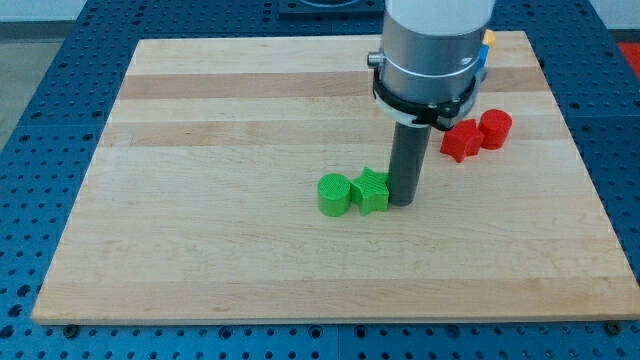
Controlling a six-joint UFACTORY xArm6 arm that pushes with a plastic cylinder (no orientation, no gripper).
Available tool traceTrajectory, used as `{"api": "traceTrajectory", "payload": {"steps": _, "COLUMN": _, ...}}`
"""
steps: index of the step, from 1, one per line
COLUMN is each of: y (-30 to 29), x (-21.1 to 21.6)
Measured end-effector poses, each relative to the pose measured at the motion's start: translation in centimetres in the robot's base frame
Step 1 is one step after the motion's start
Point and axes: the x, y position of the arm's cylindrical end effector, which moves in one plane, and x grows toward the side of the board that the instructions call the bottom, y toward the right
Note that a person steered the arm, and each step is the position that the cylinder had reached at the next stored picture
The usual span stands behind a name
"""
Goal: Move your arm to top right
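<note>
My tip sits mid-board, touching the green star block at its 9 o'clock, green cylinder beyond. No fingers, holds nothing. 2 reds, star and cylinder, crowd 1 o'clock.

The tip touches the green star on its left, while the red star and red cylinder stand up-right of the tip, with blue and yellow blocks farther up behind the arm and the green cylinder left of the green star.
</note>
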Motion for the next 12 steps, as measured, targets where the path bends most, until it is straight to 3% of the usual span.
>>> {"api": "traceTrajectory", "payload": {"steps": 1, "y": 2.4, "x": 0.1}}
{"api": "traceTrajectory", "payload": {"steps": 3, "y": 14.0, "x": 0.1}}
{"api": "traceTrajectory", "payload": {"steps": 5, "y": 21.6, "x": -2.4}}
{"api": "traceTrajectory", "payload": {"steps": 12, "y": 23.4, "x": -23.4}}
